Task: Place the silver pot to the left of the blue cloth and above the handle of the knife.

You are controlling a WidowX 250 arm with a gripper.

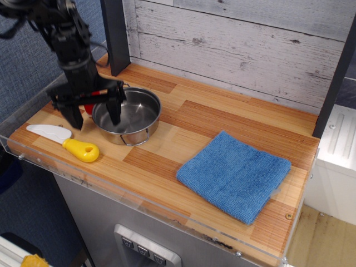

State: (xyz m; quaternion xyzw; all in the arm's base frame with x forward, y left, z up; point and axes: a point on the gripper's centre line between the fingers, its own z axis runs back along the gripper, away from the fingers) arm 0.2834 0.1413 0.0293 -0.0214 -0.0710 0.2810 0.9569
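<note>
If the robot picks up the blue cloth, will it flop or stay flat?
The blue cloth would probably flop: it looks soft and fuzzy, folded flat on the table. It likely weighs little. Pushed, it might bunch up rather than slide.

Even, diffuse indoor light; scene bright, no harsh shadows. Soft shadow under the silver pot (127, 115) on the tabletop (222, 119). Pale reflections inside the pot's steel bowl, none blown out. The tool (92, 111) and arm slightly motion-blurred; blue cloth (234, 174) sharp. Clear front edge strip catches faint glare.
</note>
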